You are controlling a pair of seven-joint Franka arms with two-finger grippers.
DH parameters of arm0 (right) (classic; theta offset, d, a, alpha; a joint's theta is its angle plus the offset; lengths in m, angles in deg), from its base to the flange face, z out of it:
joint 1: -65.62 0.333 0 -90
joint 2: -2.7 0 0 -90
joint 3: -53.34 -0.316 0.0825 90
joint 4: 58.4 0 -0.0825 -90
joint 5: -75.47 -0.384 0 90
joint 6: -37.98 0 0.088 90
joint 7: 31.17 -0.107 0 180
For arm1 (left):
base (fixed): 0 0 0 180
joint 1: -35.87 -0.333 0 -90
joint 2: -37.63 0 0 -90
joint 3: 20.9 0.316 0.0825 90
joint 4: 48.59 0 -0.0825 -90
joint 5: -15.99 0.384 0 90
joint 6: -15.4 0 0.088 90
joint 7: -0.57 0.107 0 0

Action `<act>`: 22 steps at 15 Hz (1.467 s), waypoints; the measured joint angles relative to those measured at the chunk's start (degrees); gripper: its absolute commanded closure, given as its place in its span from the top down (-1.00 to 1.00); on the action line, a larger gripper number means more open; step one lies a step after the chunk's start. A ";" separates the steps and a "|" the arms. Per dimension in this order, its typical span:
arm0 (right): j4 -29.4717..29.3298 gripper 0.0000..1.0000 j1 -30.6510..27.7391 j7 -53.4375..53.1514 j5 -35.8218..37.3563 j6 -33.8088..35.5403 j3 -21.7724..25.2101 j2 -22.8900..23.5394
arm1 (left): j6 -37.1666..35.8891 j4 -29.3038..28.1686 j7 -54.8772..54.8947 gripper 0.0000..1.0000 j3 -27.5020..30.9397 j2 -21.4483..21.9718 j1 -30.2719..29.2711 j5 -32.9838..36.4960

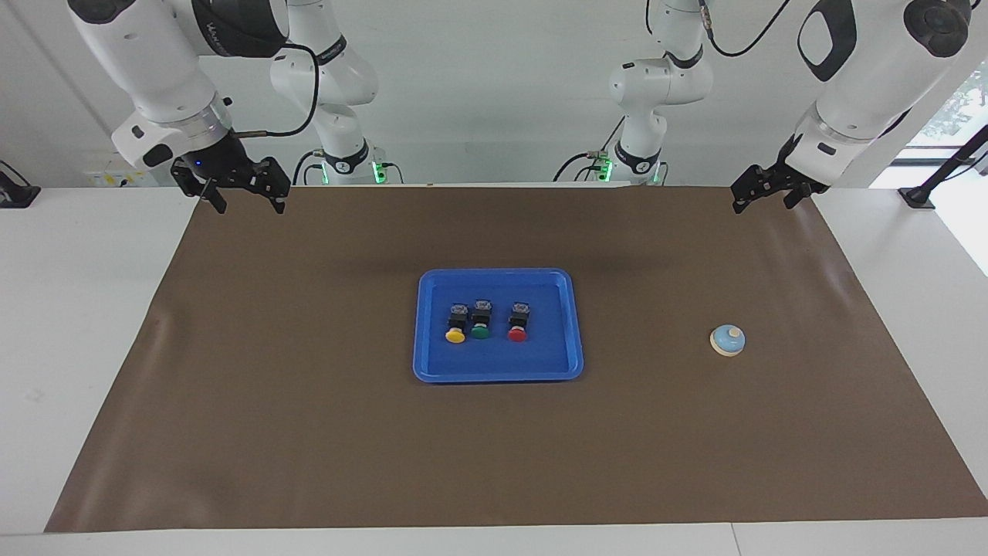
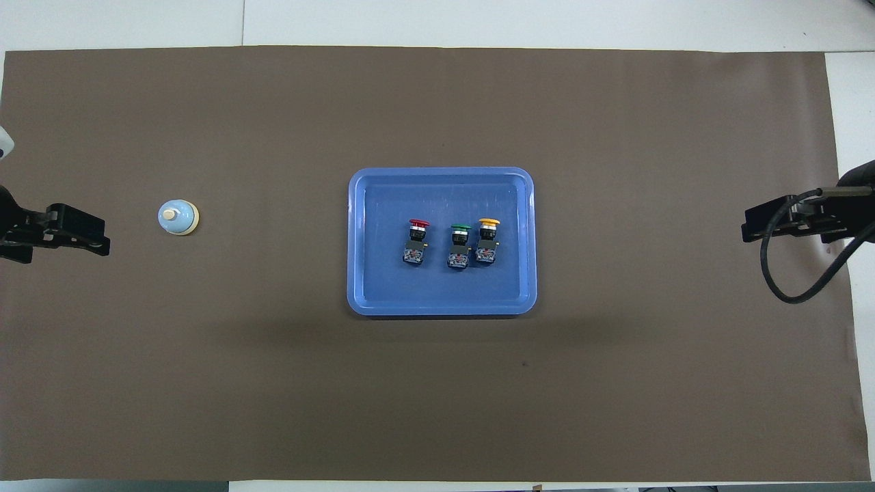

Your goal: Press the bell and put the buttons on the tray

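Note:
The blue tray (image 1: 498,376) lies at the middle of the brown mat; it also shows in the overhead view (image 2: 441,309). In it lie the yellow button (image 1: 455,324), the green button (image 1: 481,320) and the red button (image 1: 518,323), side by side on their sides, caps pointing away from the robots. They show from above as red (image 2: 417,240), green (image 2: 459,244) and yellow (image 2: 487,239). The bell (image 1: 728,340) (image 2: 178,217) stands on the mat toward the left arm's end. My left gripper (image 1: 762,205) (image 2: 96,236) is open and empty, raised beside the bell. My right gripper (image 1: 249,207) (image 2: 748,231) is open and empty, raised over its end of the mat.
The brown mat (image 1: 309,432) covers most of the white table (image 1: 77,347). Both arm bases stand at the robots' edge. A black cable (image 2: 786,287) loops from the right gripper.

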 measured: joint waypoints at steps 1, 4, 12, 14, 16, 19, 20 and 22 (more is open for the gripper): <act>0.00 1.00 0.00 0.00 0.00 0.00 0.00 0.00 | 0.00 0.00 0.00 1.00 0.00 0.00 0.00 0.00; 0.00 1.00 0.00 0.00 0.00 0.00 0.00 0.00 | 0.00 0.00 0.00 1.00 0.00 0.00 0.00 0.00; 0.00 1.00 0.00 0.00 0.00 0.00 0.00 0.00 | 4.16 -0.65 -0.05 -1.00 0.03 0.54 0.00 0.00; 0.00 1.00 0.00 0.00 0.00 0.00 0.00 0.00 | 7.76 -2.48 -0.07 -1.00 0.06 0.60 -0.01 0.00; 0.00 1.00 0.00 0.00 0.00 0.00 0.00 0.00 | 9.91 -5.00 -0.06 -1.00 0.21 0.70 -0.26 0.00; 0.00 1.00 0.00 0.00 0.00 0.00 0.00 0.00 | 14.07 -8.87 0.00 -1.00 0.41 0.69 -1.09 0.00; 0.00 1.00 0.00 0.00 0.00 0.00 0.00 0.00 | 15.47 -10.28 0.06 -1.00 0.42 0.58 -1.46 0.00; 0.00 1.00 0.00 0.00 0.00 0.00 0.00 0.00 | 19.38 -12.76 0.09 -1.00 0.45 -0.64 -1.94 0.00</act>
